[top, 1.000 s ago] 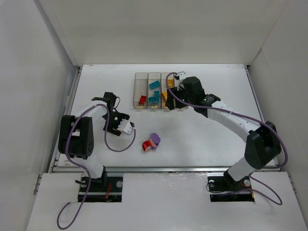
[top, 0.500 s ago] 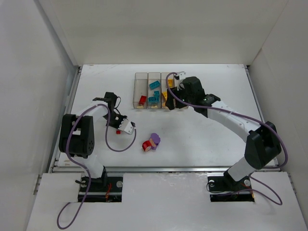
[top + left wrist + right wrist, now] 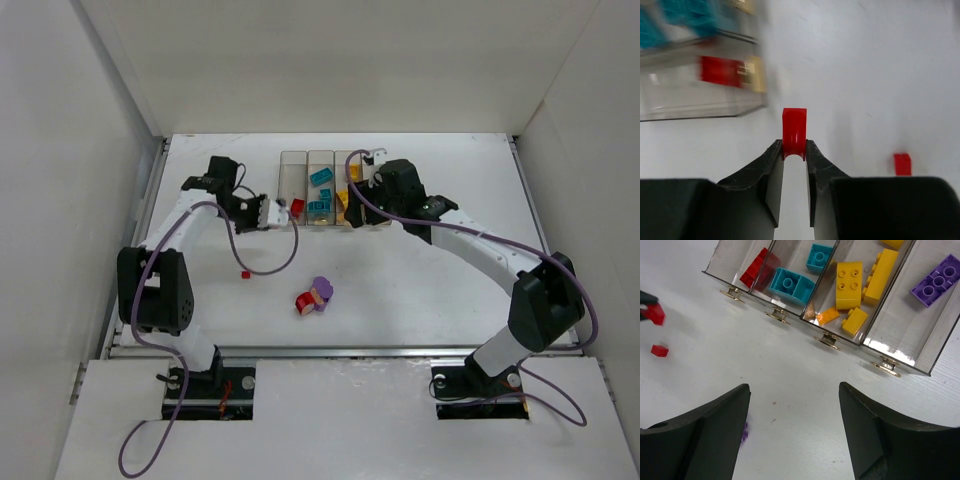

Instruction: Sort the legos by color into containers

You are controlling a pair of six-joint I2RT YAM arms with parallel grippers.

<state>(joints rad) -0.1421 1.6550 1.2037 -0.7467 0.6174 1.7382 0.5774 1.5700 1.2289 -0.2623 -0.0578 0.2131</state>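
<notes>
Left gripper (image 3: 794, 150) is pinching a red brick (image 3: 794, 124) by the leftmost bin (image 3: 292, 172) (blurry, but seemingly the reds' one) for dropping in, while the right gripper (image 3: 794, 390) is idling with fingers spread.

The top camera looks steeply down from above and behind the arm bases (image 3: 205, 385), covering the whole table (image 3: 450, 290). The left wrist camera skims low along its fingers (image 3: 762, 175), with the bins (image 3: 700, 100) at upper left. The right wrist camera looks down close on those bins, which all views share.

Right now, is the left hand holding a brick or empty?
Holding. The left hand is shut on a small red brick, pinched between its fingertips; the left wrist view shows both touching the brick's sides.
</notes>
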